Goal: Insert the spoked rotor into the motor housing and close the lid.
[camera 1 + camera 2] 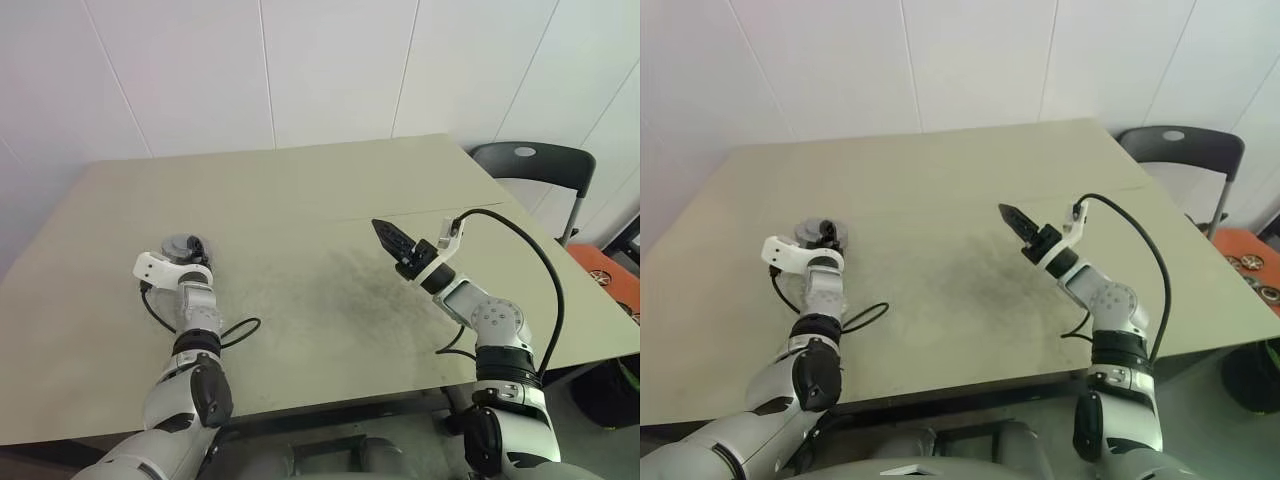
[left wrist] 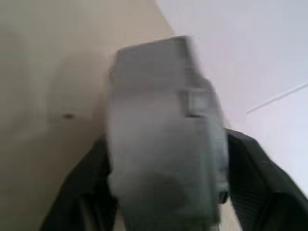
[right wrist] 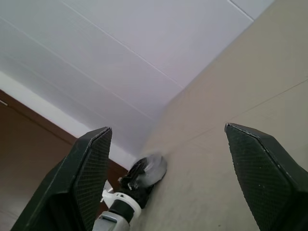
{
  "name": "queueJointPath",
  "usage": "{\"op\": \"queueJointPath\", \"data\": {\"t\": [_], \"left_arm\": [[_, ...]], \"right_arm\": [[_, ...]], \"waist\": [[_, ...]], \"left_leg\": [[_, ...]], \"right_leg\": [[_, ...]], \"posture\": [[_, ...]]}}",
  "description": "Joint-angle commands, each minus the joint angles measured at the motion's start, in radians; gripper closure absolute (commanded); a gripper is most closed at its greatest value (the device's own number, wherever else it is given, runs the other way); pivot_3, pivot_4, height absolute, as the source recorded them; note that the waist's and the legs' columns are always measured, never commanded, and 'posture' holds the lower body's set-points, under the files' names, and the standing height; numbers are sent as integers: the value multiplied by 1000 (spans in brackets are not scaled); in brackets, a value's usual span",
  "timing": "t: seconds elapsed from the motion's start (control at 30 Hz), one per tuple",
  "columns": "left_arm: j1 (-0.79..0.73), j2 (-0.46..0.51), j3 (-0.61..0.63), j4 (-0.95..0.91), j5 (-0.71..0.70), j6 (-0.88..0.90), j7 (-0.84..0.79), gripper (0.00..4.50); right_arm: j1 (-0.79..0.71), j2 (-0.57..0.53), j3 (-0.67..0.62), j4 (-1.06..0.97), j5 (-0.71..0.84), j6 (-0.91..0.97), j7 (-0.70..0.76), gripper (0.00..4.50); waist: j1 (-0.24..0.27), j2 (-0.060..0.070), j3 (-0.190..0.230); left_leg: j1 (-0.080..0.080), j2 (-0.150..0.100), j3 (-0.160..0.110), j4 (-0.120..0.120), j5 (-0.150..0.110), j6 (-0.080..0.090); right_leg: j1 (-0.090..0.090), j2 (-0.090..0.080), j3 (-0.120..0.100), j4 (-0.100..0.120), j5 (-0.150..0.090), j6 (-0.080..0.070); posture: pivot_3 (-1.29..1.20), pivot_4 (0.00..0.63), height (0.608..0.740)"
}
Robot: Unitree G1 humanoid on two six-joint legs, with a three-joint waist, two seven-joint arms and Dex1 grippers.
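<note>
grey motor housing (image 2: 163, 139) between left tool (image 1: 186, 250) fingers; right tool (image 3: 168, 192) spread.

- Plain test room or lab, not a home
- Bare white panelled walls (image 1: 330, 70) with thin seams
- One beige table (image 1: 300, 200), its top scuffed dark near the middle
- Dark folding chair (image 1: 535, 165) at the table's far right corner
- Orange crate (image 1: 605, 270) on the floor beside it

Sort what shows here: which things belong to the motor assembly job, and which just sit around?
Job:
- grey motor assembly, by the left claw
- right claw, open, holding nothing

Around:
- table
- folding chair
- orange crate
</note>
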Motion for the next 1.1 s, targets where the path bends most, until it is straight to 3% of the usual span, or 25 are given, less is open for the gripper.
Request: {"op": "queueJointPath", "data": {"t": [0.03,0.13,0.4,0.6,0.67,0.83,0.97,1.1], "left_arm": [[1,35,-4,-2,54,-62,80,111],[6,49,-25,5,113,-93,182,50],[23,80,-77,26,259,-133,403,50],[30,94,-141,4,356,-161,432,50],[30,92,-173,-20,375,-183,361,50],[53,68,-271,-161,330,-215,-46,50],[127,68,-380,-320,288,-135,-367,50],[221,95,-471,-471,260,-26,-575,50]], "right_arm": [[-23,-5,-3,-3,-9,-22,22,570],[-24,-5,-2,7,-19,-28,27,570],[-20,-8,0,19,-41,-33,44,570],[-16,-14,7,17,-54,-33,58,570],[-13,-19,14,12,-70,-47,65,570],[55,-59,83,-122,-147,-109,112,570],[136,-135,166,-251,-254,-187,152,570],[154,-194,179,-287,-320,-262,150,570]], "waist": [[-3,-1,0],[-7,-1,0],[5,-2,-1],[6,-2,-2],[9,-3,-2],[14,-3,-2],[18,-3,-2],[14,-3,-2]], "left_leg": [[2,0,0,0,0,0],[13,0,1,-4,0,0],[13,0,0,-3,0,0],[13,0,0,-3,0,0],[13,0,-1,-3,0,0],[11,0,-1,-3,-1,0],[9,0,0,-4,-1,1],[11,0,0,-4,-2,1]], "right_leg": [[2,0,1,0,0,0],[10,2,3,-2,0,0],[11,3,3,-1,0,0],[11,3,2,-1,0,0],[11,3,2,-2,0,0],[11,2,1,-3,0,0],[10,1,2,-6,0,0],[11,2,2,-5,0,0]], "posture": [[0,0,740],[0,0,740],[0,0,740],[0,0,740],[0,0,740],[0,0,740],[0,0,740],[0,0,740]]}}
